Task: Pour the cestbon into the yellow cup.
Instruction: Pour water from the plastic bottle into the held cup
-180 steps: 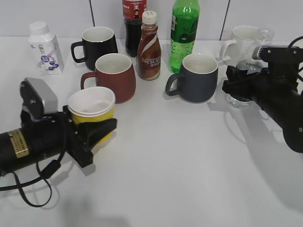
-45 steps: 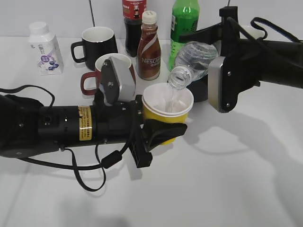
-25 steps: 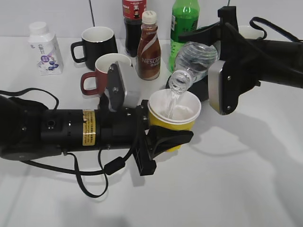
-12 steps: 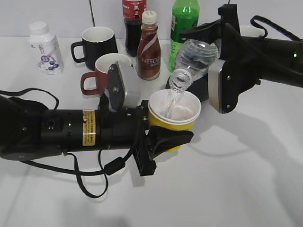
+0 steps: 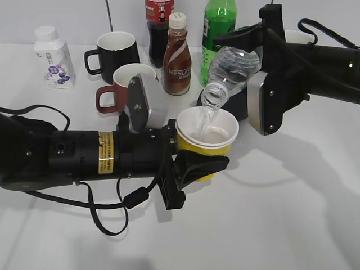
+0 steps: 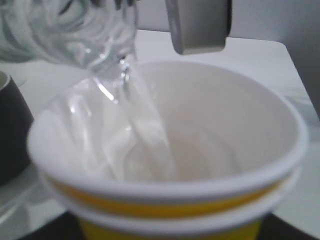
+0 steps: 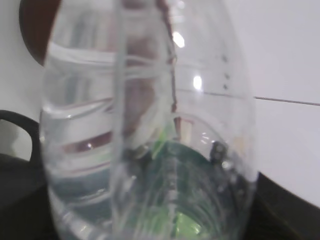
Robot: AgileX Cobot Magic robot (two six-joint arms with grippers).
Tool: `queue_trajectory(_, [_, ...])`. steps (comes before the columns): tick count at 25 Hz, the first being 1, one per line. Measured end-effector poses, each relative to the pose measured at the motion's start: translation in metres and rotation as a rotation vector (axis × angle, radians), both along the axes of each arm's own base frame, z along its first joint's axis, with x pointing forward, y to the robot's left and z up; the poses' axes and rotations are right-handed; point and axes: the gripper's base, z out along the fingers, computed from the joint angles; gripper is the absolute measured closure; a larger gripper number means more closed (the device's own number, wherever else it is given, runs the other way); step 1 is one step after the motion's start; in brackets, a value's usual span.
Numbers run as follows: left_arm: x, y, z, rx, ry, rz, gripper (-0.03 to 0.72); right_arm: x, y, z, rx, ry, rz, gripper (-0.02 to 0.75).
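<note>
My left gripper (image 5: 194, 169) is shut on the yellow cup (image 5: 206, 151) and holds it above the table near the middle. The cup fills the left wrist view (image 6: 170, 205), white inside, with water in it. My right gripper (image 5: 260, 62) is shut on the cestbon (image 5: 230, 70), a clear bottle with no cap, tilted neck down over the cup's far rim. A stream of water runs from its mouth (image 6: 117, 55) into the cup. The bottle's clear body fills the right wrist view (image 7: 145, 130). Its label is hidden.
Behind the cup stand a red mug (image 5: 125, 84), a black mug (image 5: 115, 50), a Nescafe bottle (image 5: 177, 56), a dark cola bottle (image 5: 158, 22), a green soda bottle (image 5: 216, 25) and a grey mug (image 5: 239, 107). A small milk bottle (image 5: 52, 56) is at the far left.
Over the last second both grippers have stayed almost still. The bottle has tipped slightly steeper and water keeps running into the cup.
</note>
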Motion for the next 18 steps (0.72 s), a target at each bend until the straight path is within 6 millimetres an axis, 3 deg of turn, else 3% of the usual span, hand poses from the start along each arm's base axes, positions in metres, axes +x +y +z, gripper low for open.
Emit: queue_trajectory(18, [0.0001, 0.0001, -0.0003, 0.004, 0.000, 0.001, 0.365, -0.0003, -0.0002, 0.0019, -0.003, -0.014, 0.000, 0.265])
